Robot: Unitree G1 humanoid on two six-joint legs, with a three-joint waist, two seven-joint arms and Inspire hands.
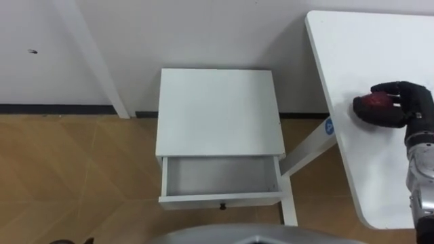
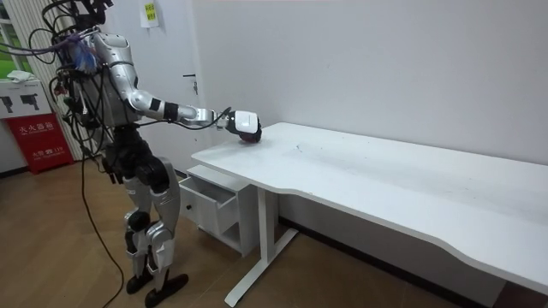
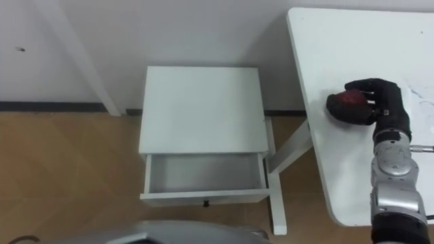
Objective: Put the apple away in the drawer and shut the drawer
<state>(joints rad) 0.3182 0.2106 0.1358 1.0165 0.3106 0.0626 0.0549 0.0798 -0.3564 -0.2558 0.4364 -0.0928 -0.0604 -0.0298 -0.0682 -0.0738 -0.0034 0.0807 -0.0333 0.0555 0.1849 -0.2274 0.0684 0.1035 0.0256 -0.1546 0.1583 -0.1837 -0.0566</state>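
A dark red apple (image 1: 371, 103) (image 3: 350, 99) sits in my right hand (image 1: 392, 108) (image 3: 369, 103), whose black fingers curl round it just above the white table (image 1: 380, 54) near its left end. A small white cabinet (image 1: 218, 108) stands on the floor to the left of the table, and its drawer (image 1: 220, 177) (image 3: 203, 175) is pulled open and empty. In the room view I stand in front of the cabinet (image 2: 212, 198) with my right arm stretched out over the table's end, the hand (image 2: 244, 125) closed on the apple.
The table's white leg (image 1: 305, 152) slants down beside the cabinet's right side. A white wall with a dark skirting runs behind, and wooden floor lies to the left of the cabinet. A red box (image 2: 38, 141) stands by the wall in the room view.
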